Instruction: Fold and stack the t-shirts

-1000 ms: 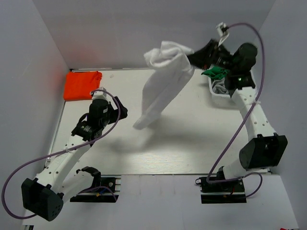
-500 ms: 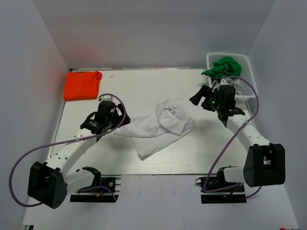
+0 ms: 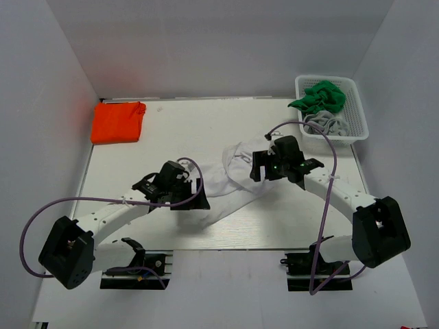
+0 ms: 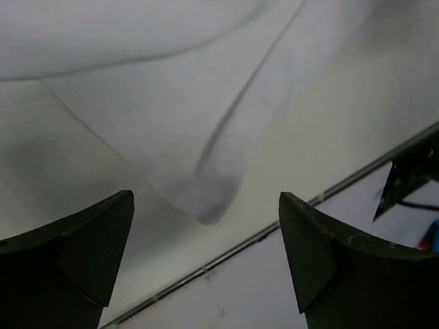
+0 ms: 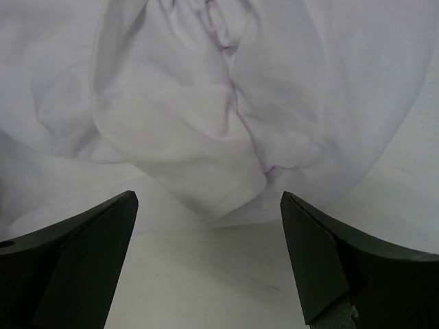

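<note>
A white t-shirt (image 3: 230,179) lies crumpled in the middle of the table (image 3: 171,130). My left gripper (image 3: 196,200) is open at the shirt's near-left corner; in the left wrist view that corner of white cloth (image 4: 206,144) lies flat ahead of the left gripper (image 4: 206,257), with nothing between the fingers. My right gripper (image 3: 256,169) is open at the shirt's right side; the right wrist view shows bunched folds of the white t-shirt (image 5: 226,116) just beyond the right gripper (image 5: 206,264). A folded orange t-shirt (image 3: 118,122) rests at the far left corner.
A white mesh basket (image 3: 357,118) stands at the far right with a green t-shirt (image 3: 318,96) and a grey t-shirt (image 3: 322,124) inside. The table's near edge (image 4: 322,195) runs close behind the left fingers. White walls enclose the table.
The right gripper, which held the white t-shirt high near the basket, let it go onto the table and opened. Both arms then swung in low beside the shirt.
</note>
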Controlling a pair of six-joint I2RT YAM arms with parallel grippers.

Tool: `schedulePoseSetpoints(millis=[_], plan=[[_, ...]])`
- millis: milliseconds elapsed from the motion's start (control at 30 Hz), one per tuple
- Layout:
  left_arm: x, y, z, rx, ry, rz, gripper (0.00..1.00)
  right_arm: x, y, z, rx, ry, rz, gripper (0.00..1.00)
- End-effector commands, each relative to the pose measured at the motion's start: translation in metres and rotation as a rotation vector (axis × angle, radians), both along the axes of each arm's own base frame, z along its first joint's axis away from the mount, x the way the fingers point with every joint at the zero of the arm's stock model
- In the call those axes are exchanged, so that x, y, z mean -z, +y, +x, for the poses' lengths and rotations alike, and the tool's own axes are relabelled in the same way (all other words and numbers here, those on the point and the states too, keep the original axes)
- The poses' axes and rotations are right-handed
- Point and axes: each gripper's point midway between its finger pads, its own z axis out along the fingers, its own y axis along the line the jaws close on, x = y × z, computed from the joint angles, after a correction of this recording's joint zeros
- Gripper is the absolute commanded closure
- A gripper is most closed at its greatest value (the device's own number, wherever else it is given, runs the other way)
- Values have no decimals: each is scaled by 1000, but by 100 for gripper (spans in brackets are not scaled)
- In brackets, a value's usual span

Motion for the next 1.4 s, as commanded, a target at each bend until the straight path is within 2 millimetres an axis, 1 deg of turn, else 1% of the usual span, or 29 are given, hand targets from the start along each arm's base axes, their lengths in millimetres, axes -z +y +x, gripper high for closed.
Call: schedulePoseSetpoints(millis=[0,100,133,267,300,333,400,433,467,500,533,600,633,667,733,767,800,833,900,967,1033,1067,1100,1133,1167,1233,1300,1333,1367], plan=[[11,-16,-32,131,78,-16,7,17,-5,-21,-27,36,-70,10],[24,-18,-45,161,123,33,14,30,-2,-27,-3,67,-55,10],[27,-20,-49,173,131,40,21,31,5,-28,1,72,-33,10],[39,-12,-45,134,111,128,32,37,18,-23,-2,79,26,10],[41,-12,-42,128,101,133,35,37,21,-22,3,79,37,11],[40,-15,-43,138,92,126,45,38,24,-16,9,69,42,13],[43,-21,-40,147,84,121,48,38,26,-12,25,63,50,15],[42,-22,-37,133,73,116,54,39,29,-7,27,52,60,23],[41,-26,-33,132,66,110,72,38,30,-3,38,40,70,28],[38,-30,-30,132,51,97,82,39,31,0,56,46,72,36],[38,-29,-25,110,37,103,96,41,31,1,68,54,72,59],[28,-35,-15,98,-6,102,100,32,36,8,72,22,102,81],[19,-37,-3,64,-50,102,100,22,38,11,72,0,126,100],[15,-35,1,49,-74,105,100,13,38,13,78,-25,139,100],[-6,-30,19,-15,-163,123,100,-6,39,21,106,-65,167,100],[-34,-30,30,-57,-233,89,100,-32,35,26,132,-129,194,100],[-49,-20,44,-125,-303,116,100,-43,34,28,152,-151,207,100],[-64,-15,51,-164,-350,117,100,-54,21,38,230,-198,186,100],[-113,4,67,-274,-487,115,100,-91,7,41,316,-269,221,100],[-156,21,79,-375,-598,111,100,-129,-22,45,457,-381,223,100],[-190,38,83,-460,-666,89,100,-171,-49,48,595,-473,234,100],[-213,44,85,-488,-709,77,100,-183,-69,49,699,-512,224,100],[-225,55,86,-533,-742,95,100,-208,-89,41,776,-573,223,100],[-236,63,86,-566,-763,94,100,-224,-98,40,816,-604,237,100],[-260,77,85,-627,-808,90,100,-234,-115,36,892,-645,216,100],[-282,93,80,-668,-854,93,100,-272,-130,23,925,-722,259,100],[-320,108,73,-721,-926,33,100,-304,-144,9,952,-793,287,100],[-332,112,70,-727,-955,10,100,-311,-147,6,950,-814,275,100],[-345,117,67,-712,-1002,21,100,-334,-152,-1,956,-856,318,100]])
